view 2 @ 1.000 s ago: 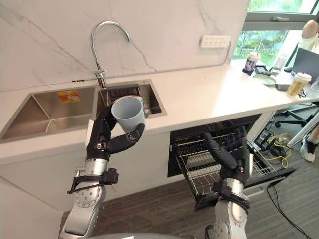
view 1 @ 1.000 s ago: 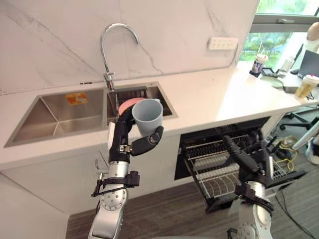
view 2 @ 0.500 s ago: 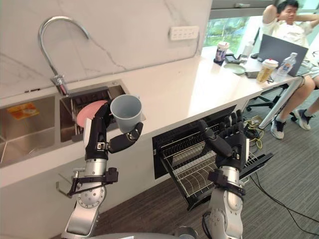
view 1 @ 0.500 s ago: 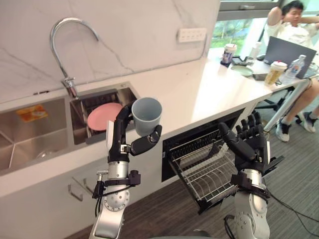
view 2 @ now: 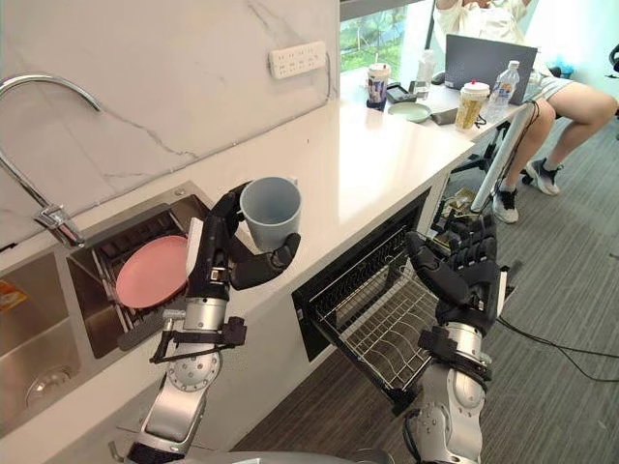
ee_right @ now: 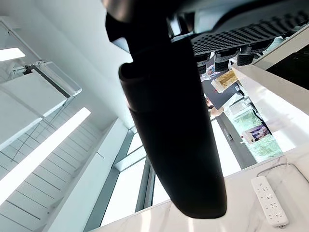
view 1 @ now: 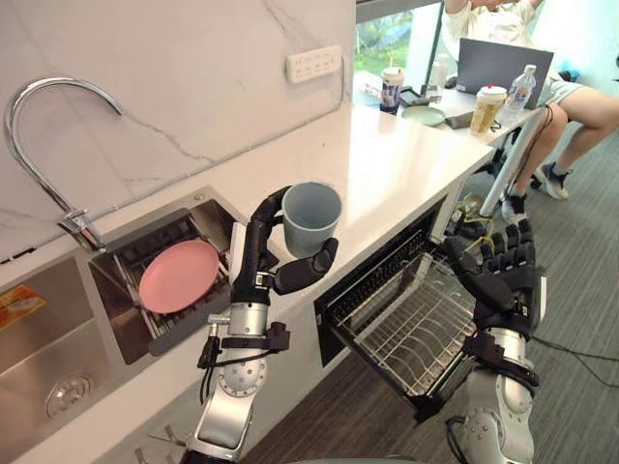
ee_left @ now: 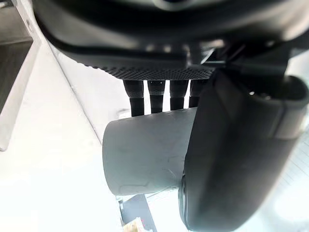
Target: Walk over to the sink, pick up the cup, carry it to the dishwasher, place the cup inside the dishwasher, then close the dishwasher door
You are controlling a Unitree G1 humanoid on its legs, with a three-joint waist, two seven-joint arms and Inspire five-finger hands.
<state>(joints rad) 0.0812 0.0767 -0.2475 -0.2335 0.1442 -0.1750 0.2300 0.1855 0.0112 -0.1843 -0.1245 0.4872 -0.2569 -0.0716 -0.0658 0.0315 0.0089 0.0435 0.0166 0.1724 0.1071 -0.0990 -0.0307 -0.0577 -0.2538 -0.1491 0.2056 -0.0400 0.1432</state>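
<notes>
Wrapping the cup [view 1: 310, 215], the left hand [view 1: 261, 256] hides its base and much of its far side. The fingers curl round behind it and the thumb presses across the near wall, as the left wrist view also shows. Whether the cup has a handle cannot be told. The right hand [view 1: 503, 275], fingers straight and spread, covers one corner of the pulled-out rack [view 1: 406, 333] of the dishwasher [view 1: 372, 285]. The door beneath that rack is hard to make out. A seated person [view 1: 580, 97] at the far right is cut off by the top edge. The cup is plain pale grey-blue, narrowing slightly downward, upright with its mouth up. It hangs in the air over the near edge of the counter [view 1: 387, 164], right of the sink [view 1: 106, 324] that holds a pink plate [view 1: 178, 275], and left of the open dishwasher.
</notes>
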